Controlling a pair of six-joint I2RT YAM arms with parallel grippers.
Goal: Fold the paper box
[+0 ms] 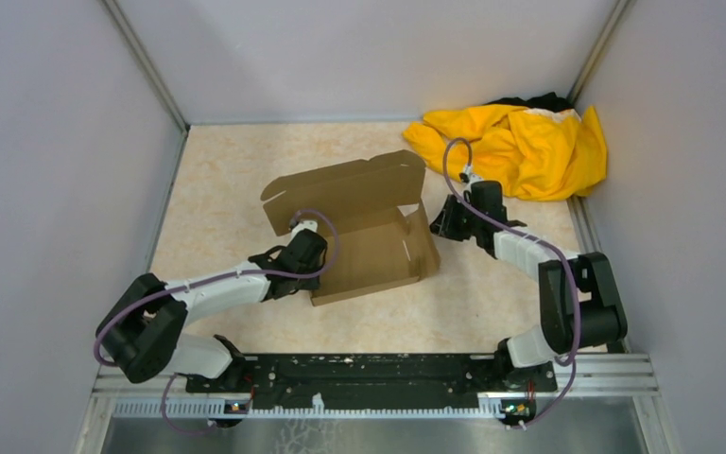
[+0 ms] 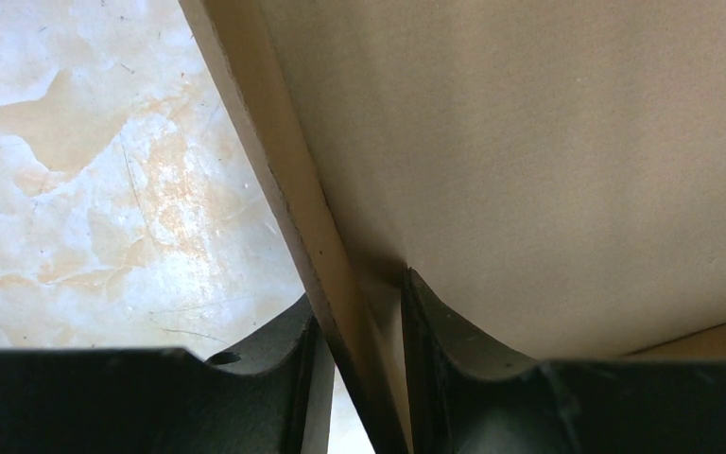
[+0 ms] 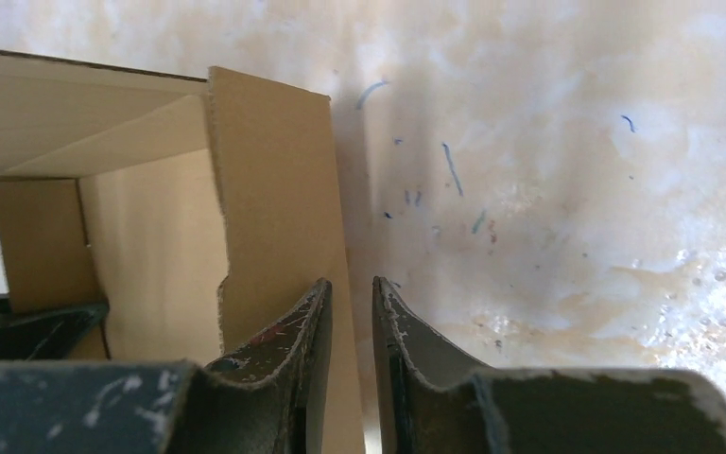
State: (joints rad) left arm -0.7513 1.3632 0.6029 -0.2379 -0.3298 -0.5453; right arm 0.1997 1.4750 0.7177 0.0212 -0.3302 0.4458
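Left pincer is part open astride a side wall of the paper box, one finger outside and the other inside, with the cardboard edge running straight up between them (daylight beside the left finger from the wrist view). Right pincer is down to a narrow gap at the box's right end flap. There's a thin sliver of light beside the right finger, so it's not pinching, but I honestly can't tell if it's straddling the flap's edge or just next to it. The box itself sits roughly mid counter, a bit left of centre, base flat on the surface with its walls partly raised. Its lid panel stands up along the far side, tilted and open. From above, the arms come at it from opposite ends, left arm low and stretched out, right arm bent at the elbow. A crumpled yellow cloth is bunched in the far right corner, close to the box.
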